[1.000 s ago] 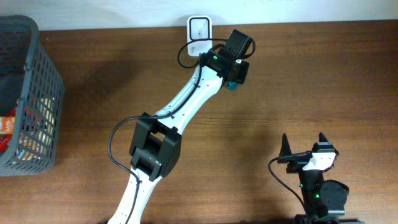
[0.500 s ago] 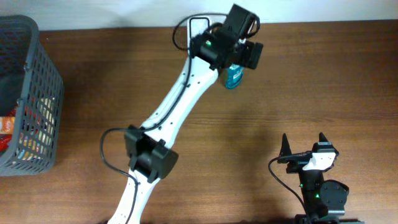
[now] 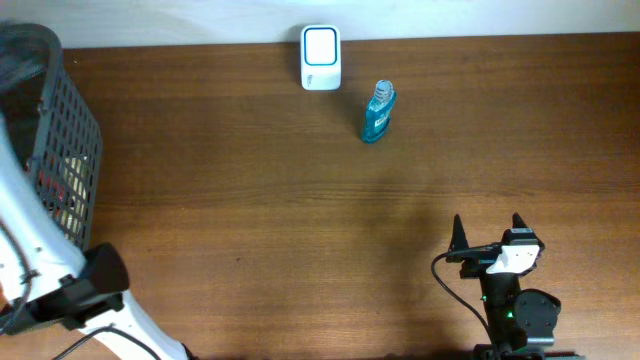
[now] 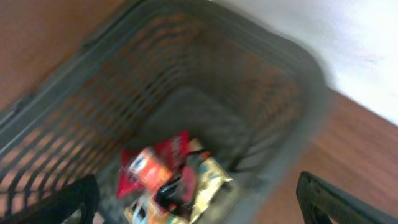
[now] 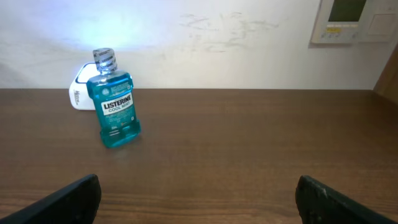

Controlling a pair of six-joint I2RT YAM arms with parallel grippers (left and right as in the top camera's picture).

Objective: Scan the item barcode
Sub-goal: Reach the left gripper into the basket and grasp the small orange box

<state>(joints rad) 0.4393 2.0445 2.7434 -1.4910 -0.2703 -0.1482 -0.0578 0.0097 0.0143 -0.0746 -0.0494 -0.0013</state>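
Observation:
A blue mouthwash bottle (image 3: 377,112) stands upright on the table, just right of the white scanner (image 3: 320,44) at the back edge, with nothing touching it. In the right wrist view the bottle (image 5: 117,106) shows its label, with the scanner (image 5: 77,93) behind it. My right gripper (image 3: 487,232) rests open at the front right, far from the bottle; its fingers (image 5: 69,200) frame bare wood. My left gripper (image 4: 200,196) hangs open and holds nothing over the grey basket (image 4: 280,62), above several snack packets (image 4: 165,177). The view is blurred.
The grey mesh basket (image 3: 62,140) stands at the table's far left with packets inside. My left arm (image 3: 40,270) reaches up along the left edge. A white wall panel (image 5: 351,18) hangs behind the table on the right.
My left gripper opened and let go of the bottle beside the scanner. The left arm then swung far left over the basket. The right arm has not moved.

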